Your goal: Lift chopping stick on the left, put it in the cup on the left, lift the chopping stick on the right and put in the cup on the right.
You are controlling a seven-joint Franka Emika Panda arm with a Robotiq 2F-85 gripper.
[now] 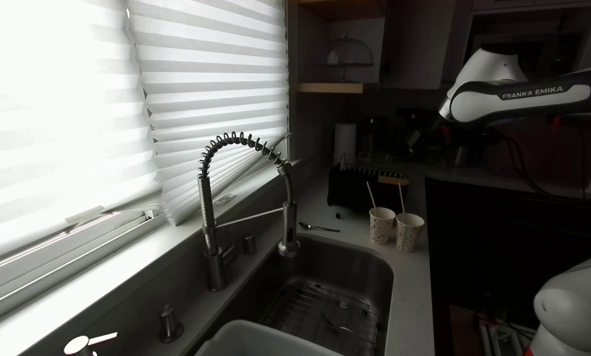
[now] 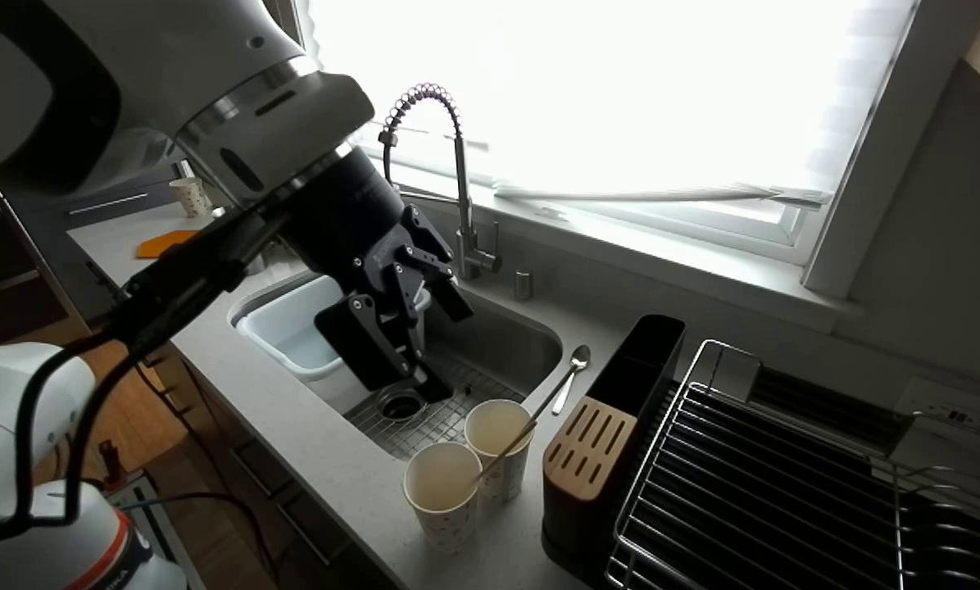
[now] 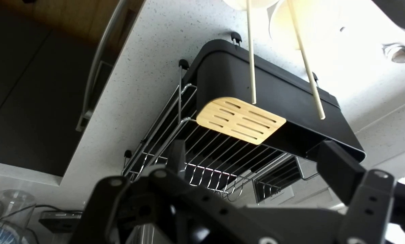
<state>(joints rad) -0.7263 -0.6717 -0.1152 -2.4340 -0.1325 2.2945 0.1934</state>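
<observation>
at far left in an exterior view, a paper cup (image 2: 187, 198) stands on a kitchen counter (image 2: 293, 418) near a flat orange piece (image 2: 165, 243). a robot arm (image 2: 170, 65) slants down from the upper left; beyond it, a pale tub (image 2: 293, 315) sits in one end of the sink (image 2: 514, 328), with a wire grid (image 2: 449, 418) along the bottom. the gripper (image 2: 446, 344) hangs tipped toward the lower right, its jaws standing wide apart. behind it, a coil-necked faucet (image 2: 463, 188) rises just beyond the sink, in front of a pale blind (image 2: 621, 98).

farther along the counter, the left cup (image 2: 445, 512) and the right cup (image 2: 508, 479), both patterned, stand upright just beside each other; whether their walls touch cannot be told. in the wrist view, the left stick (image 3: 251, 57) tilts out of the left cup and the right stick (image 3: 305, 61) out of the right cup, both apart from one another and from the gripper, each crossing in front of a black caddy (image 3: 280, 91).

a spoon (image 2: 579, 358) lies on the counter between the sink and the caddy. one end of the caddy bears a slotted wooden top (image 2: 588, 447), and at far right a wire dish rack (image 2: 736, 467) stands just beside it.
</observation>
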